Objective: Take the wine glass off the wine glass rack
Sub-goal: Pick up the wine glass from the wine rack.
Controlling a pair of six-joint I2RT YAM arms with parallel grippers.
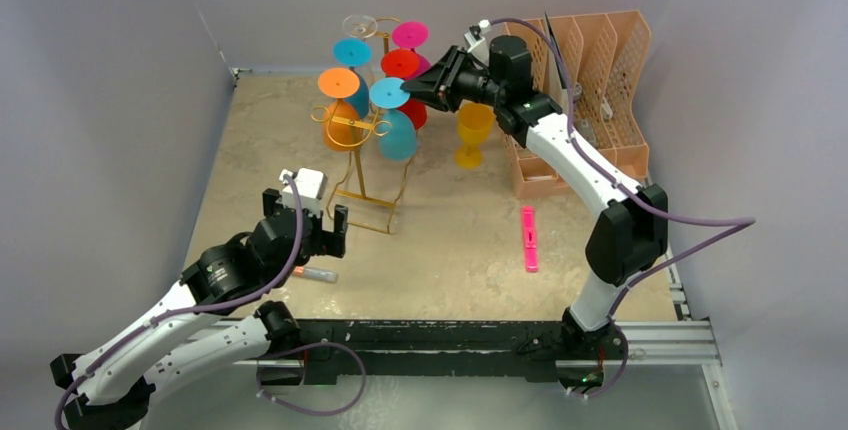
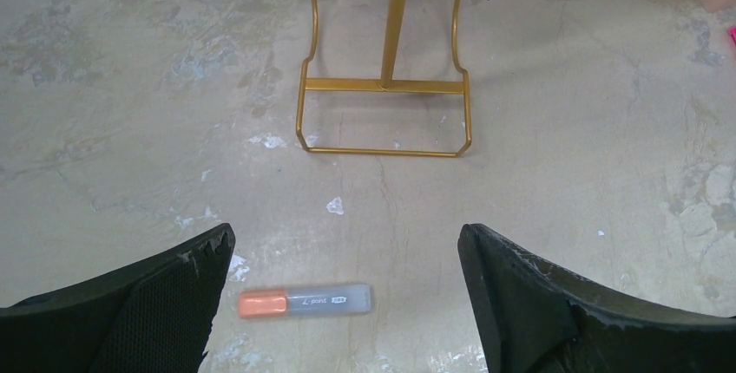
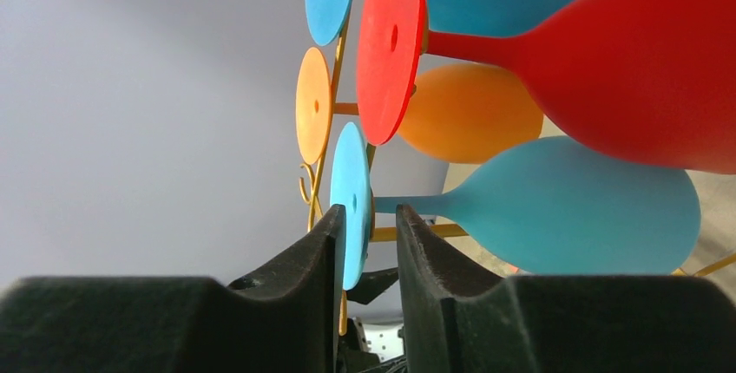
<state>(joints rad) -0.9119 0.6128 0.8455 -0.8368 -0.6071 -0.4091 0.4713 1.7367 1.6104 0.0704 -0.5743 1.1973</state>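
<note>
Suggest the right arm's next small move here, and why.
Probably close the right gripper fully on the light blue glass's foot before lifting: its fingers straddle that disc, but a gap shows on one side, and the glass hangs from the gold rack.

- wine glass rack: from the left wrist I see only the base and lower post; the arms and hooks run off the top edge.
- light-blue wine glass: the lower rim of its foot is hidden between the right gripper fingers; can't tell if they touch it.
- red wine glass: its bowl is cut by the right edge.
- marker: from above, one end is tucked behind the left gripper.
- clear wine glass: faint against the wall, only its foot is readable.
- peach file organiser: its contents are too small to name.
</note>
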